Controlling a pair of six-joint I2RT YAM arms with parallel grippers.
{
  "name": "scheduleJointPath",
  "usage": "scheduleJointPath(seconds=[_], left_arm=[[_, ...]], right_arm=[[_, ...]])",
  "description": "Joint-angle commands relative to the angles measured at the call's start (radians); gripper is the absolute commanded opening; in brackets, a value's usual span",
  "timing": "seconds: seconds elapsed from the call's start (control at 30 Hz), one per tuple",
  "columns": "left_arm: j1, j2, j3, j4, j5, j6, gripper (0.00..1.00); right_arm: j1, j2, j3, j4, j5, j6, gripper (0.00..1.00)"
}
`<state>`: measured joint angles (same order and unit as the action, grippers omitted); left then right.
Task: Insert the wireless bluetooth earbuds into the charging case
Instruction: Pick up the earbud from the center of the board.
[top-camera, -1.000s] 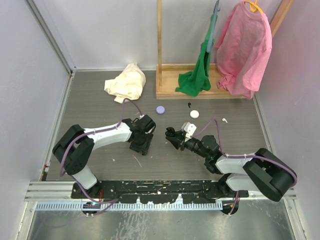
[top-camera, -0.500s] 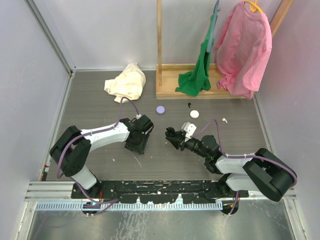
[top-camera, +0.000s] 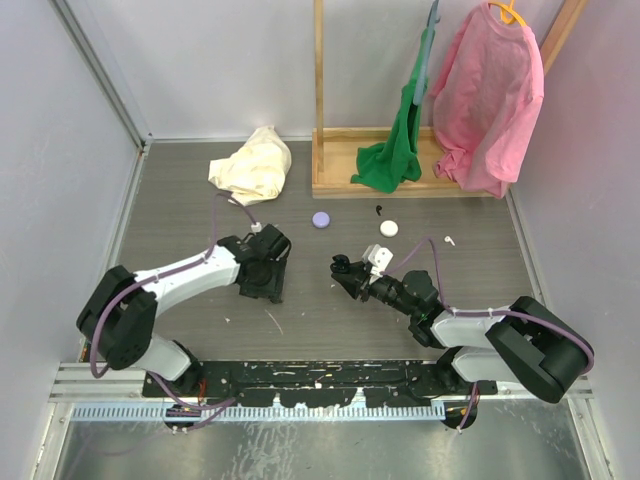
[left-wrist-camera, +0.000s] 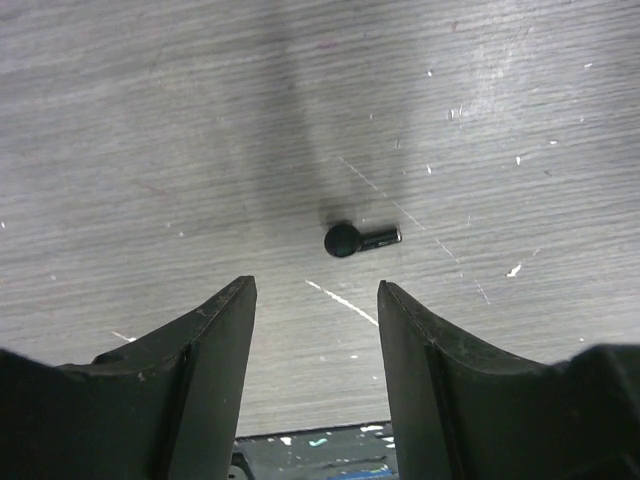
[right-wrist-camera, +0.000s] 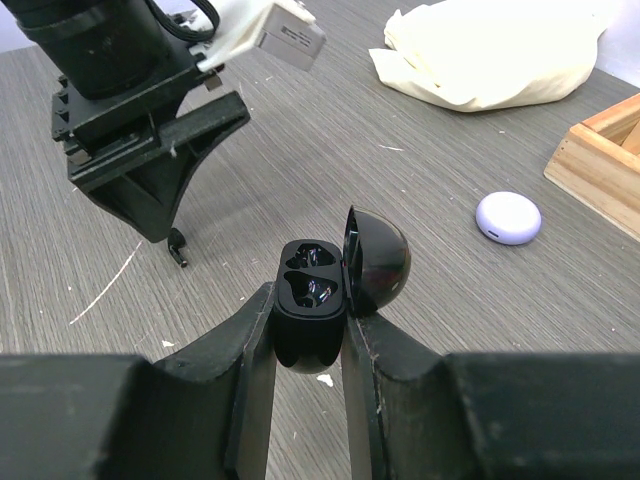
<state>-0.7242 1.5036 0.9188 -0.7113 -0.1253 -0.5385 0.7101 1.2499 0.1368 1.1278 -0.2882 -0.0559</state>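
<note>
On my table (top-camera: 175, 215), a crumpled cream cloth (top-camera: 252, 165) lies at eleven o'clock. At one o'clock stands a wooden rack (top-camera: 319, 80), with a green garment (top-camera: 395, 155) and a pink shirt (top-camera: 488, 90) hanging from it. Near twelve, a lilac disc (top-camera: 321, 219) and a white disc (top-camera: 389, 228) lie apart.

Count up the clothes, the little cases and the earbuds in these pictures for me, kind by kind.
Clothes: 3 (cream cloth, green shirt, pink shirt)
Small cases: 3 (black case open in the right tool, lilac case, white case)
Earbuds: 1 for sure (black earbud); a black speck and a white speck are too small to name
Total: 7
</note>
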Motion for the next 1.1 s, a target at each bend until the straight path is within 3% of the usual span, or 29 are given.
scheduleJointPath(seconds=[0.0, 0.2, 0.63, 1.07], left_arm=[[0.006, -0.089, -0.039, 0.021, 0.020, -0.196, 0.55], [0.005, -0.144, -0.112, 0.091, -0.081, -0.321, 0.57], [-0.005, -0.014, -0.063, 0.113, -0.108, -0.278, 0.60], [-0.057, 0.012, -0.051, 0.051, -0.160, -0.264, 0.61]], right_arm=[[-0.003, -0.008, 0.011, 0.049, 0.008, -0.012, 0.01], [-0.002, -0.001, 0.013, 0.049, 0.004, -0.009, 0.01], [-0.002, 0.001, 0.016, 0.044, 0.003, -0.012, 0.01], [-0.002, 0.003, 0.018, 0.041, -0.001, -0.012, 0.01]])
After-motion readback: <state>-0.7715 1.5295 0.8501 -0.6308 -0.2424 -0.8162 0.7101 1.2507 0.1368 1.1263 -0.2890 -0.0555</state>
